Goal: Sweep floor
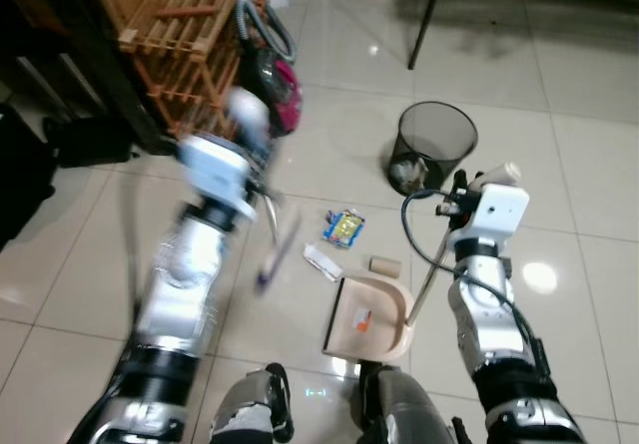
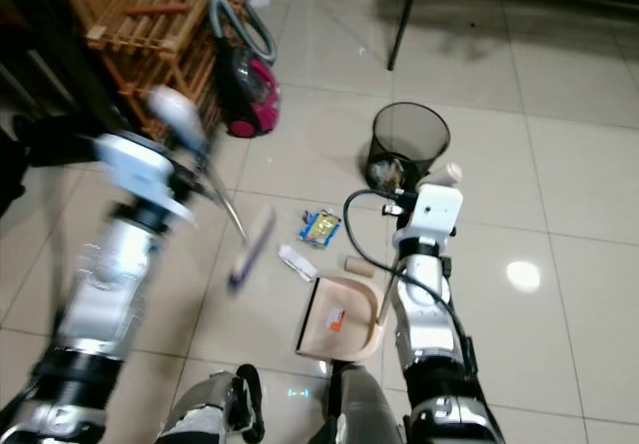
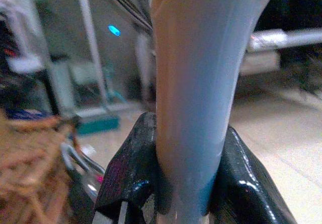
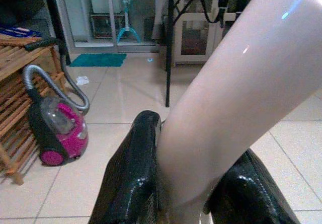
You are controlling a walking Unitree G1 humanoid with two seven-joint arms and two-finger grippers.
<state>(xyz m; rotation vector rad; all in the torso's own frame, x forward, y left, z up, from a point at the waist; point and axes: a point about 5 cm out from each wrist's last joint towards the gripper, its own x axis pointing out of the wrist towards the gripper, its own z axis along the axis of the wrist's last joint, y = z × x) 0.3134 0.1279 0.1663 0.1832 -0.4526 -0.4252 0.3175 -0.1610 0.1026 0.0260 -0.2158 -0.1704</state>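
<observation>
My left gripper (image 3: pixel 188 173) is shut on the pale broom handle (image 3: pixel 193 73). The arm is blurred at the left, and the broom head (image 1: pixel 276 252) hangs low over the tiles. My right gripper (image 4: pixel 193 183) is shut on the dustpan's long handle (image 4: pixel 226 88). The beige dustpan (image 1: pixel 384 309) rests on the floor by my feet with a small orange scrap (image 1: pixel 361 316) in it. Just beyond its far side lie a blue-yellow packet (image 1: pixel 343 226), a white wrapper (image 1: pixel 321 261) and a cardboard tube (image 1: pixel 383 264).
A black mesh bin (image 1: pixel 431 145) with some rubbish stands beyond the litter. A pink vacuum cleaner (image 1: pixel 278 90) sits beside a wooden rack (image 1: pixel 180 35) at the far left. A dark table leg (image 1: pixel 424 20) rises at the back. Glossy tiles stretch away on the right.
</observation>
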